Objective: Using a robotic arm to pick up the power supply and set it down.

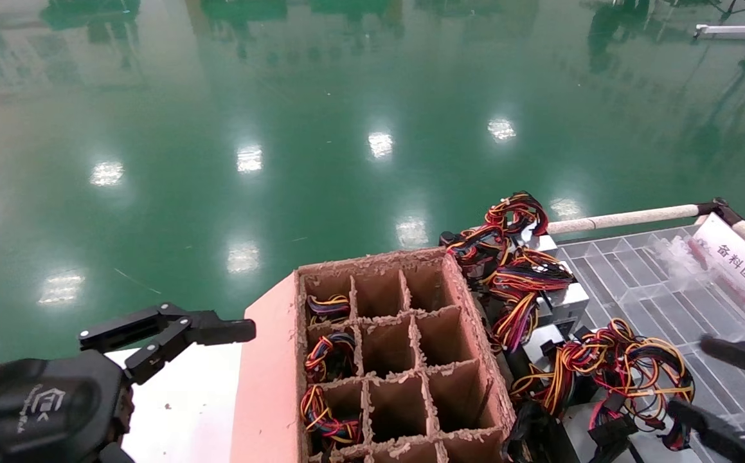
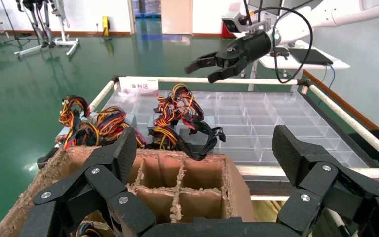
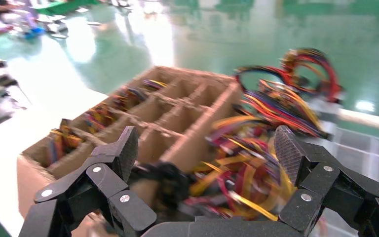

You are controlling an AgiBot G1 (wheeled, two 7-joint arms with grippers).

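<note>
Several power supplies, grey boxes with red, yellow and black wire bundles, lie on a clear tray just right of the cardboard box. The nearest power supply [image 1: 607,363] [image 3: 246,168] lies under my right gripper [image 1: 690,376] [image 3: 207,153], which hangs open just above its wires and holds nothing. From the left wrist view the right gripper [image 2: 200,74] shows open above the tray. My left gripper [image 1: 173,328] [image 2: 205,148] is open and empty at the lower left, beside the cardboard box.
A brown divided cardboard box [image 1: 398,347] [image 2: 177,182] holds wire bundles in its left cells. The clear compartment tray [image 1: 668,302] has a white pipe rail [image 1: 623,218] and a label card [image 1: 738,263]. A white tabletop [image 1: 179,399] lies left of the box, with green floor beyond.
</note>
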